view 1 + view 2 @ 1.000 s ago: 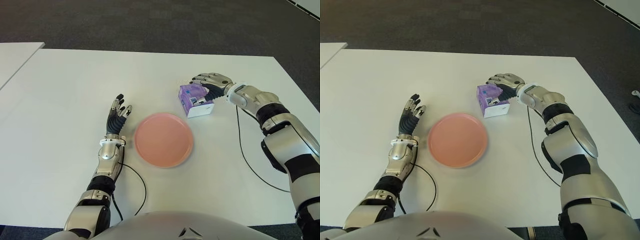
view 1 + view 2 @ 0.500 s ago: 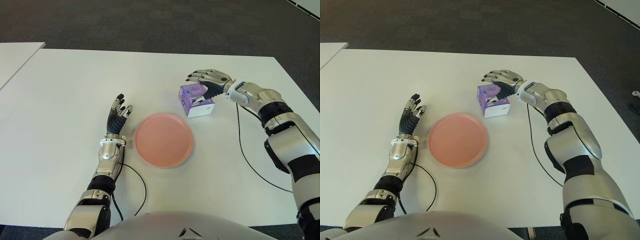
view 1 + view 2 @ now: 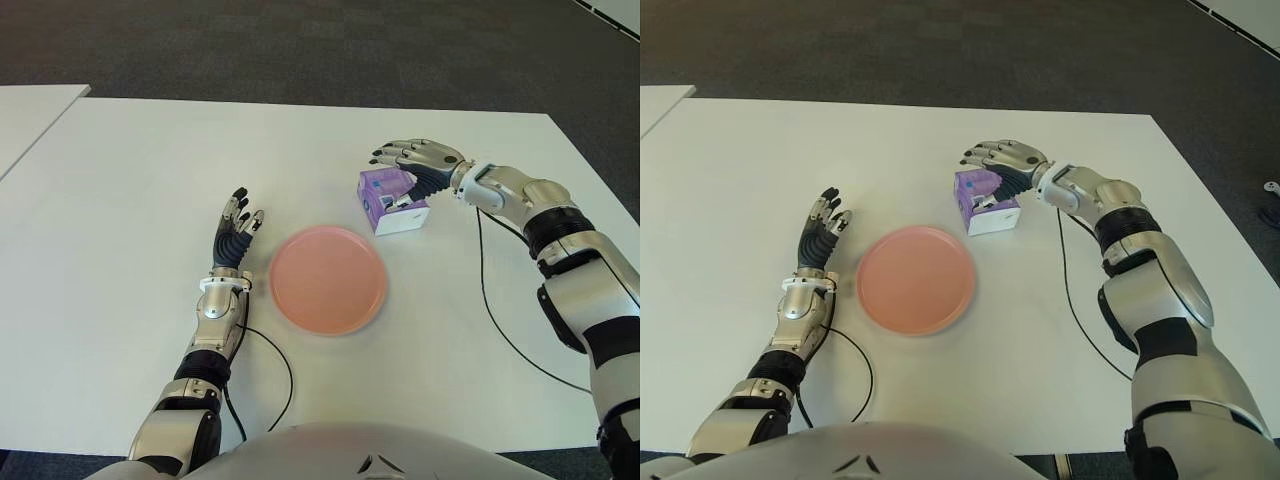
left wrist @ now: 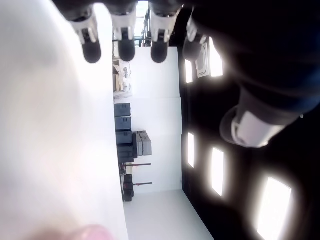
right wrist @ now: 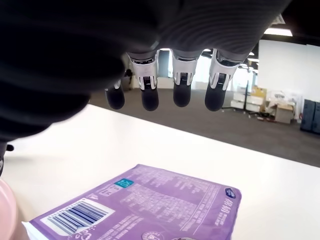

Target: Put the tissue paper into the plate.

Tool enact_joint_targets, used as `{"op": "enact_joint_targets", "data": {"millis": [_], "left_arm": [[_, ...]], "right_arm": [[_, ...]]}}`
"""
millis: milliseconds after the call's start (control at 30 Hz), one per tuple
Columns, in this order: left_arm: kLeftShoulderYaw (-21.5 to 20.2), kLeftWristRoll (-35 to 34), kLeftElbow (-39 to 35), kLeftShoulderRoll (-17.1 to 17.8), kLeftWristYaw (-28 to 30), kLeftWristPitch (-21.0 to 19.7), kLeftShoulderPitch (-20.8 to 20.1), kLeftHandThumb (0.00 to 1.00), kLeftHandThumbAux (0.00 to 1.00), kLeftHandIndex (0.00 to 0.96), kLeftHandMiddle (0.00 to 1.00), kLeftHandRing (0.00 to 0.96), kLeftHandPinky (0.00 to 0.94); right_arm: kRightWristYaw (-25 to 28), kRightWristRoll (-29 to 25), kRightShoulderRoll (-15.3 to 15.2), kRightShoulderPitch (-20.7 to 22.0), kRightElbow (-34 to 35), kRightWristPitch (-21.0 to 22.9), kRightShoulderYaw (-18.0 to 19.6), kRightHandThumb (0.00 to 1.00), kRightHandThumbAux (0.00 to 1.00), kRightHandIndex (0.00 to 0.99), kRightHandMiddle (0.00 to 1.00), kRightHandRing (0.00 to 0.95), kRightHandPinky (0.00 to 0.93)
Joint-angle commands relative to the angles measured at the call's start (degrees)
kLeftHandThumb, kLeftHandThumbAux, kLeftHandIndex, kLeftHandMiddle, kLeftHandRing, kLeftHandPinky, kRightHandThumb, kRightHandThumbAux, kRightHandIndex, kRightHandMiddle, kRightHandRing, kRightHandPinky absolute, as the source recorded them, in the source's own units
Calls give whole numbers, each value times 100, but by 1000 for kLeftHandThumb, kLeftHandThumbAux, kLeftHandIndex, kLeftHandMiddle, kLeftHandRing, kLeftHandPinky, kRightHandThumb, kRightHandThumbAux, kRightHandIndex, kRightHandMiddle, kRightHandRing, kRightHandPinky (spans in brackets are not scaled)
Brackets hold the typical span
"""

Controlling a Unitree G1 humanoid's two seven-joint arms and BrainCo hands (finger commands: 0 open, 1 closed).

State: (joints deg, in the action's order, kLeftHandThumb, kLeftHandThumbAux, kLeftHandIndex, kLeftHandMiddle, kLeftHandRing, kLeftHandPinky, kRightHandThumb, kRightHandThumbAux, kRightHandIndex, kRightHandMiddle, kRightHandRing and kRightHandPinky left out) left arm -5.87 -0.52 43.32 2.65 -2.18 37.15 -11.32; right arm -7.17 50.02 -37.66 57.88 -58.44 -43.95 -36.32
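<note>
On the white table [image 3: 120,180], a pink plate, a purple tissue pack beyond it, and a hand to each side.

The left hand [image 3: 233,238] shows just left of the plate [image 3: 327,279], palm facing right, its fingers [image 4: 125,47] straight and spread, holding nothing. The plate holds nothing. Beyond its far right rim, just apart from it, the tissue paper [image 3: 390,201] sits on the table, a purple pack with a white lower edge and a barcode on its face. Farthest out, the right hand [image 3: 420,165] is above the pack's far right side, its fingers [image 5: 181,82] extended and arched over the pack with a clear gap beneath them, grasping nothing.
</note>
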Motion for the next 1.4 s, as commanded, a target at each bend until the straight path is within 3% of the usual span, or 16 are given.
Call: {"op": "enact_joint_targets", "data": {"millis": [33, 467, 900, 1400], "left_arm": [[-5, 21, 440, -39, 10, -128, 379, 24, 545, 0, 0, 0, 0], [8, 81, 481, -2, -31, -116, 368, 19, 510, 0, 0, 0, 0], [-1, 1, 437, -9, 73, -105, 398, 26, 567, 0, 0, 0, 0], [-3, 13, 433, 0, 51, -91, 424, 19, 559, 0, 0, 0, 0]], "right_arm": [[137, -74, -67, -197, 110, -103, 59, 304, 335, 0, 11, 0, 0], [203, 266, -117, -348, 82, 3, -153, 301, 341, 0, 4, 0, 0], [-121, 670, 123, -344, -420, 282, -550, 319, 321, 0, 0, 0, 0], [-393, 833, 429, -285, -1037, 610, -936, 340, 294, 0, 0, 0, 0]]}}
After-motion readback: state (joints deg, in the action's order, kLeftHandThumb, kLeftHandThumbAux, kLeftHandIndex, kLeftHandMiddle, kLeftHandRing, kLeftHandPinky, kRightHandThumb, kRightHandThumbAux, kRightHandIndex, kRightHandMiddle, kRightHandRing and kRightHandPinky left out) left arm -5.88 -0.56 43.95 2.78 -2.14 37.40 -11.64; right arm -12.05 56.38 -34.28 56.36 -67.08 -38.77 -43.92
